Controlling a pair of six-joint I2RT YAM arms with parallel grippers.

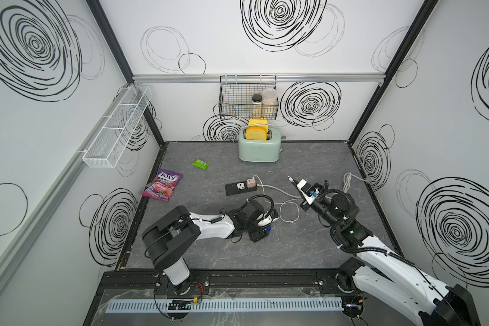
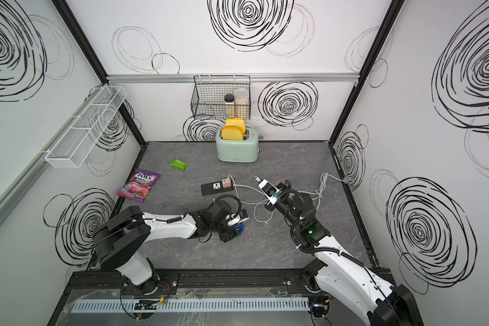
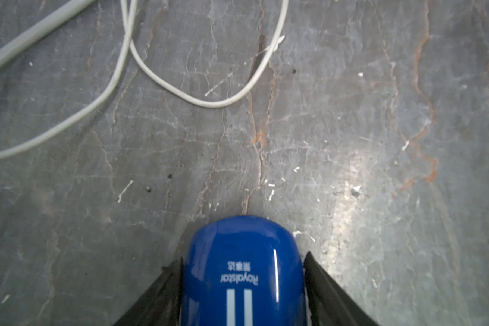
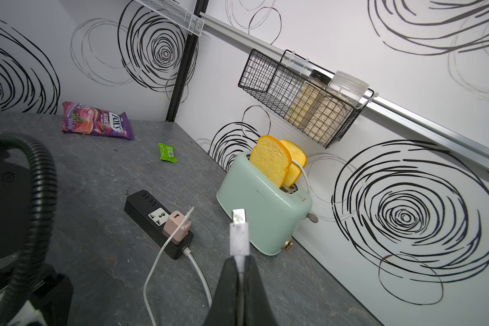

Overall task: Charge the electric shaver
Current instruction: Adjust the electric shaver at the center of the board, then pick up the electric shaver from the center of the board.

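The electric shaver (image 3: 243, 271), glossy blue with white lettering, rests on the grey table near the front centre, as both top views show (image 1: 268, 228) (image 2: 239, 227). My left gripper (image 3: 243, 259) stands open around it, one black finger (image 3: 322, 285) at each side with only a thin gap. My right gripper (image 4: 239, 261) is raised over the table's right half (image 1: 294, 182) and is shut on the white charging cable just behind its plug (image 4: 239, 234). The cable (image 1: 290, 210) loops back to a pinkish charger cube (image 1: 250, 183) in the black power strip (image 1: 239, 188).
A mint toaster (image 1: 259, 151) holding bread stands at the back centre under a black wire basket (image 1: 229, 98) of jars. A purple candy bag (image 1: 163, 185) and a green packet (image 1: 201, 163) lie at the left. A white mesh shelf (image 1: 116, 127) hangs on the left wall.
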